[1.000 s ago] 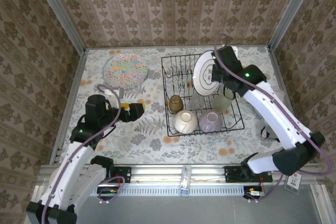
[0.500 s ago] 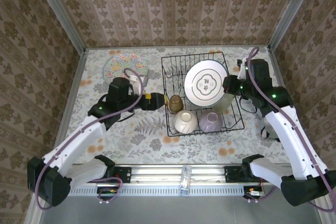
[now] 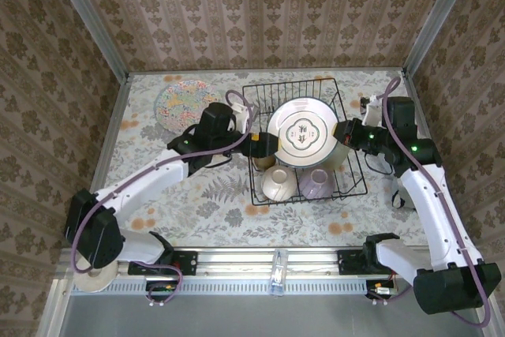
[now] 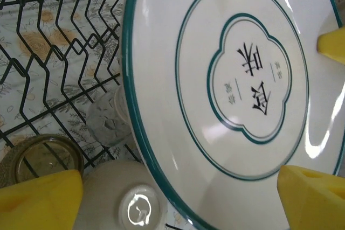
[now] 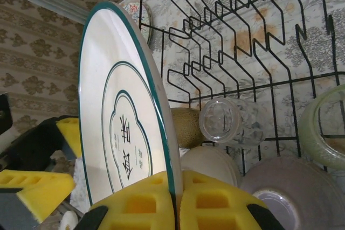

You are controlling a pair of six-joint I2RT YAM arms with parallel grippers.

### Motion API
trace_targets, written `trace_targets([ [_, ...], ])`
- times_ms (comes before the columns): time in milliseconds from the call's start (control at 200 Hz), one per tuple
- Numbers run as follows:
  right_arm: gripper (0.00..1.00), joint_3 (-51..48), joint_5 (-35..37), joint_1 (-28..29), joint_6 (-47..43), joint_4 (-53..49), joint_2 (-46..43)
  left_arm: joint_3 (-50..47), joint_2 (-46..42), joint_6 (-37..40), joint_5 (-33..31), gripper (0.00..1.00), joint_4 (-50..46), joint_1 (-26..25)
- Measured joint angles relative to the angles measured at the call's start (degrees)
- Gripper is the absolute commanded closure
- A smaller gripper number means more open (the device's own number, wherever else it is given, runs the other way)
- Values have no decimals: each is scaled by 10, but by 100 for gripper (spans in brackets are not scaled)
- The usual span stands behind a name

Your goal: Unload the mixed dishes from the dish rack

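Right gripper [image 3: 345, 133] [image 5: 173, 197]: jaws closed on the rim of the green-rimmed white plate [image 3: 304, 132] [image 5: 124, 127], one yellow pad on each face and the rim pinched between them; the grip sits at the plate's 3 o'clock edge in the top view. The plate is over the middle of the black wire dish rack [image 3: 288, 82] [image 5: 226, 41], printed face tilted up toward the overhead camera. I cannot tell whether its lower edge touches the tines. Left gripper [image 3: 264, 144] [image 4: 178, 197]: at the plate's 9 o'clock edge, jaws spread wide, holding nothing; in my left wrist view the plate [image 4: 242, 79] faces the camera, and its lower rim runs between my two yellow pads without either visibly pressing on it. In the rack: cream bowl [image 3: 278, 183] [image 4: 118, 197] upside down at the plate's 6 o'clock, lilac bowl [image 3: 318, 182] [image 5: 280, 192] upside down just beside it at 5 o'clock, the two close together. Clear glass [image 4: 108, 119] [image 5: 221, 119] lies between the wires behind the cream bowl. Amber-brown cup [image 4: 43, 157] [image 5: 186, 125] is by the rack's 9 o'clock side, near my left pad. Pale-green cup [image 5: 326, 127] is toward 3 o'clock. Out of the rack: patterned plate [image 3: 183, 100] flat on the floral table [image 3: 213, 203], at 10 o'clock from the rack, apart from it.
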Motion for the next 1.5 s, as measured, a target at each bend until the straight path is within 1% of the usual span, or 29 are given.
trace_targets([
  [70,100,-10,-16,-7,4,10,0,3,9,-5,0,14,4,0],
  [145,100,-17,-29,-10,12,16,0,8,17,-13,2,22,6,0],
  [280,100,-20,-46,-12,18,37,1,10,27,-31,10,34,20,2],
  [455,100,-21,-57,-14,29,55,1,10,31,-57,33,47,39,18],
  [655,100,-29,-66,-14,38,72,2,9,31,-92,54,73,73,36],
  [740,100,-31,-69,-14,44,76,3,9,31,-99,63,87,81,35],
  [815,100,-32,-71,-14,41,79,4,9,31,-125,63,100,87,37],
  [855,100,-34,-74,-14,39,81,4,9,31,-142,65,100,94,42],
  [1000,100,-35,-81,-14,39,87,1,5,29,-161,73,100,107,45],
  [1035,94,-35,-81,-14,39,87,0,1,27,-165,74,100,110,45],
  [1100,74,-38,-82,-14,39,87,-7,-5,22,-171,76,100,116,45],
  [1205,27,-51,-89,-14,53,103,-27,-12,12,-170,73,100,119,45],
  [1275,1,-59,-96,-14,59,118,-45,-16,7,-170,68,100,119,46],
  [1410,0,-64,-100,-14,61,140,-72,-18,-4,-174,57,100,120,56],
  [1500,0,-64,-100,-14,61,145,-84,-20,-19,-179,49,100,119,72],
])
